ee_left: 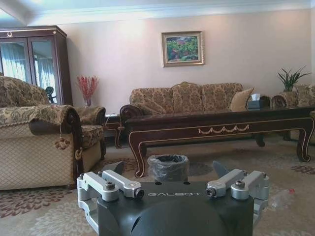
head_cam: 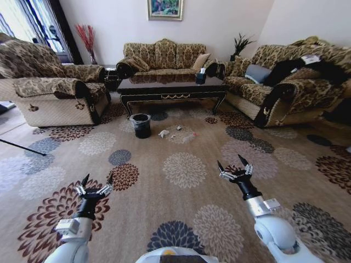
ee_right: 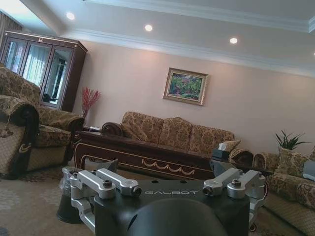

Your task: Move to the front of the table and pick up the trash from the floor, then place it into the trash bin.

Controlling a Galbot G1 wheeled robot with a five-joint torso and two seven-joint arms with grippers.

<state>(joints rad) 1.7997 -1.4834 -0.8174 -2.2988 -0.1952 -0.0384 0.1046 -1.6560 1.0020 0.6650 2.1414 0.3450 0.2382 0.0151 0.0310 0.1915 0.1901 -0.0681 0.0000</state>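
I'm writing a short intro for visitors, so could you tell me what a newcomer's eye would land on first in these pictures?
First, the two open grippers, left gripper and right gripper, held low over the flower-patterned floor. Beyond them stands the table between the sofas, with the trash bin on the carpet before its left end. A few bits of trash lie just right of the bin.

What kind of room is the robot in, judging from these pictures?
Most likely a home living room: brown floral-patterned sofas surround a long dark glossy wooden coffee table on a beige flower-medallion carpet, with a framed painting on the wall.
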